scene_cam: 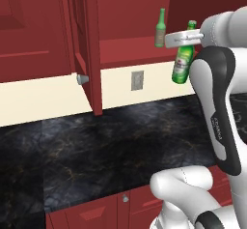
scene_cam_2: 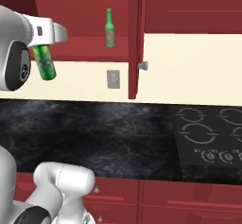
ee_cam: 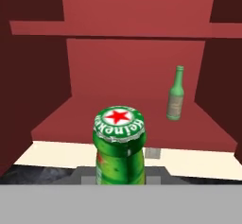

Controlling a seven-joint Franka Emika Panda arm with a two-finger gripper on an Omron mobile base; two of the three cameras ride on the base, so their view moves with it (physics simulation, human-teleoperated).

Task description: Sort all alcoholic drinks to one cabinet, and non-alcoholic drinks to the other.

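My gripper (scene_cam: 185,37) is shut on the neck of a bright green bottle (scene_cam: 183,64), one of the alcoholic drinks. The bottle hangs tilted in the air in front of the open cabinet, above the counter. In the right base view the gripper (scene_cam_2: 47,34) holds the same bottle (scene_cam_2: 45,63) at the far left. Its red-star cap (ee_cam: 119,124) sits close in the hand view. A paler olive bottle (scene_cam: 160,29) (scene_cam_2: 109,28) (ee_cam: 176,95) stands upright on the cabinet's lower shelf (ee_cam: 118,119), to the right of the held one. The non-alcoholic drinks are out of view.
The cabinet's door (scene_cam: 89,44) (scene_cam_2: 134,38) stands open, edge-on towards me. Below it lies the dark marble counter (scene_cam: 120,141), with a wall outlet (scene_cam: 137,79) behind. A black stovetop (scene_cam_2: 212,133) is at the right. Closed red cabinets (scene_cam_2: 189,5) flank the open one.
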